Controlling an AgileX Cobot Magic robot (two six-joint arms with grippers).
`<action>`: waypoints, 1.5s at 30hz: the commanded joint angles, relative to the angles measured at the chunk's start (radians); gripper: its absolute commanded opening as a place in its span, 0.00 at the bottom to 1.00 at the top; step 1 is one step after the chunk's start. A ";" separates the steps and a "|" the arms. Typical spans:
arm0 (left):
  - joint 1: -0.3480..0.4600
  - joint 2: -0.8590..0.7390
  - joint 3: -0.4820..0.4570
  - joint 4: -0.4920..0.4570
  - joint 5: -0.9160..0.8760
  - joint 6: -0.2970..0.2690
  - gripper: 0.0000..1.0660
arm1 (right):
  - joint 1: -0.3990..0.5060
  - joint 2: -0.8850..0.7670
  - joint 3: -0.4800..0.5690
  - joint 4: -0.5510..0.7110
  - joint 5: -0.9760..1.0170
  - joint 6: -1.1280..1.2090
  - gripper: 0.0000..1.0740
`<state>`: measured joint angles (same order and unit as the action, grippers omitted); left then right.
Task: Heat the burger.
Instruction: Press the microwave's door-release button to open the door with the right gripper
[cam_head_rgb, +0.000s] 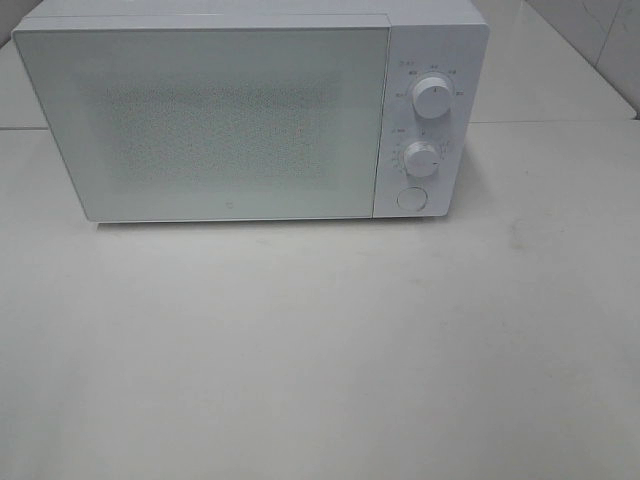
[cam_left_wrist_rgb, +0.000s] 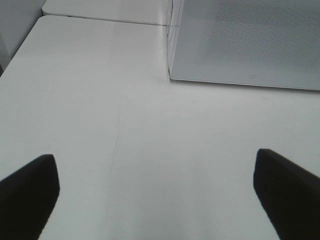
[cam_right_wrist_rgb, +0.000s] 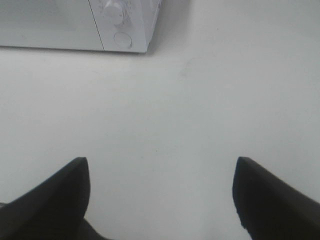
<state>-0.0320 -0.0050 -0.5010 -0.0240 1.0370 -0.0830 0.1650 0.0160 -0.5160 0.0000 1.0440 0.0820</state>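
The burger is out of view in every frame. A white microwave (cam_head_rgb: 250, 110) stands at the back of the white table (cam_head_rgb: 320, 350) with its door shut; two dials (cam_head_rgb: 432, 95) and a round button (cam_head_rgb: 411, 198) sit on its right panel. My left gripper (cam_left_wrist_rgb: 155, 187) hangs open over bare table, short of the microwave's left front corner (cam_left_wrist_rgb: 172, 77), with nothing between its dark fingers (cam_left_wrist_rgb: 30, 187). My right gripper (cam_right_wrist_rgb: 160, 192) is open too, empty, over bare table in front of the microwave's button corner (cam_right_wrist_rgb: 122, 40). Neither arm shows in the exterior high view.
A table seam (cam_head_rgb: 560, 122) runs behind the microwave on the right, with a tiled wall (cam_head_rgb: 600, 40) at the back right. In the left wrist view, the table's left edge (cam_left_wrist_rgb: 20, 50) and a second tabletop (cam_left_wrist_rgb: 100, 10) lie beyond.
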 joint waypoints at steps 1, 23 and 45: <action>0.004 -0.023 0.001 -0.003 -0.005 -0.004 0.92 | -0.008 -0.050 0.002 -0.006 -0.008 -0.010 0.70; 0.004 -0.022 0.001 -0.004 -0.005 -0.004 0.92 | -0.008 0.078 -0.052 0.000 -0.108 -0.075 0.70; 0.004 -0.022 0.001 -0.004 -0.005 -0.004 0.92 | -0.008 0.605 -0.052 0.000 -0.539 -0.082 0.70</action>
<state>-0.0320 -0.0050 -0.5010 -0.0240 1.0370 -0.0830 0.1620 0.5890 -0.5620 0.0000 0.5520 0.0130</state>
